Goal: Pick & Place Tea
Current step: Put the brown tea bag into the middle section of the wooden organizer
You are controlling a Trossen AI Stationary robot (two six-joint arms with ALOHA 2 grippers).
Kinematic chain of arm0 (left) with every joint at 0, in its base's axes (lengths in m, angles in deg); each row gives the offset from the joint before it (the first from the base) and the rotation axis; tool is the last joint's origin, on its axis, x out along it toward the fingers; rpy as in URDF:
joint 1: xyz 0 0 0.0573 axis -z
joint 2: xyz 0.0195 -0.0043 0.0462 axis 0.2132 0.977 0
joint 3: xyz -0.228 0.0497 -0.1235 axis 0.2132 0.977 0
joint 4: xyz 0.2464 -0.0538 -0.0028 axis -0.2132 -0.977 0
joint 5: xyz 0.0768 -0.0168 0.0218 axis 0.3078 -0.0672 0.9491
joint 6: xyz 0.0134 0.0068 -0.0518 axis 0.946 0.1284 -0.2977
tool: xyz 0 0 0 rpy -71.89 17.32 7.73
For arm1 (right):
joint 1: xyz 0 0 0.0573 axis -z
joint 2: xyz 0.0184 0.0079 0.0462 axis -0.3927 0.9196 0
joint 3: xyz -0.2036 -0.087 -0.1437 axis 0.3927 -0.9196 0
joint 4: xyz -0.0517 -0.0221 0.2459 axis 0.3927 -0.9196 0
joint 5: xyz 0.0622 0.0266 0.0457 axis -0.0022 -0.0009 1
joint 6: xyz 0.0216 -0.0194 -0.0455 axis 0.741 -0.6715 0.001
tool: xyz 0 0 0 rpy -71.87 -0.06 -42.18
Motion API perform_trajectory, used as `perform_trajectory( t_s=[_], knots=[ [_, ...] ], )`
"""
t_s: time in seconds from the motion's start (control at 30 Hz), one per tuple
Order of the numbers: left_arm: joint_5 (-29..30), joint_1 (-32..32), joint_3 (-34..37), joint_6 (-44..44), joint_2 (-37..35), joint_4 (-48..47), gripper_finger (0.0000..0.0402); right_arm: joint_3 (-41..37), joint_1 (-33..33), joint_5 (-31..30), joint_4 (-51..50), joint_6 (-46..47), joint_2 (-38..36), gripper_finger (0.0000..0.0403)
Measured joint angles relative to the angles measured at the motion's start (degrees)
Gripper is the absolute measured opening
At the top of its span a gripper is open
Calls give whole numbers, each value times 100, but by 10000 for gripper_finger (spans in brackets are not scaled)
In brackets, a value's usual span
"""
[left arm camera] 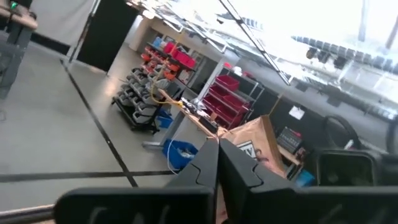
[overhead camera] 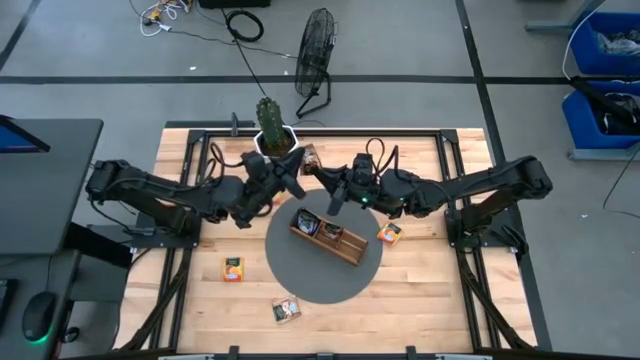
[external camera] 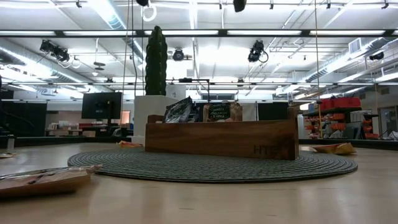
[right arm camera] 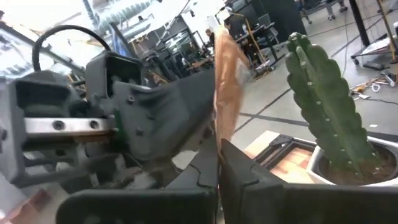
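Tearing is the risk we see first. Both arms meet in the air above the far part of the surface [overhead camera: 200, 300], and one beige packet [right arm camera: 226, 81] seems to be pinched from two sides. The right fingers [right arm camera: 217, 167] are pressed together on its lower edge. The left fingers [left arm camera: 216, 167] are also together, with the same packet [left arm camera: 252, 142] rising from between them. If either arm pulls away while the other grips, we judge the thin packet could rip or crumple. If both let go at once, it would fall outside the tray [overhead camera: 328, 238].

Crowding is our second worry. The cactus [overhead camera: 270, 125] stands just beside the two wrists, and in the right wrist view it is close to the packet. A sideways swing could knock the pot over or snag the packet on the spines. The arms are also close to each other, so a careless retreat could bump them together.

The tray sits on a round grey mat [overhead camera: 300, 285] near the middle, just in front of the fingers, and already holds a few packets [external camera: 205, 112] standing upright. Those could block a fresh one from sliding into a compartment. Four more packets lie loose on the surface: orange ones left [overhead camera: 233, 269] and right [overhead camera: 389, 233] of the mat, one behind it by the cactus pot, and one near the front edge [overhead camera: 287, 310].
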Motion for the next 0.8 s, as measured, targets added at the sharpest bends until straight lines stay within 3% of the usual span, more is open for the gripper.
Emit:
perform_trajectory(
  t_s=[0.17, 0.27, 0.47, 0.6, 0.8],
  knots=[
    [-16, 234, 0, 1005, -157, -45, 28, 0, 13, 253, -1055, -25, -512, 1],
    [-130, 392, 0, 1860, -310, -32, 36, 8, 64, 721, -1916, 45, -878, 1],
    [-1210, 548, -6, 3176, -529, -471, 73, 9, 301, 2043, -3500, 436, -1297, 0],
    [-1790, 544, -79, 3283, -572, -1471, 124, 7, 350, 2938, -4065, 487, -1286, 0],
    [-2519, 296, -702, 2275, -489, -4068, 214, 4, 347, 3581, -4328, 492, -1099, 0]
  ],
)
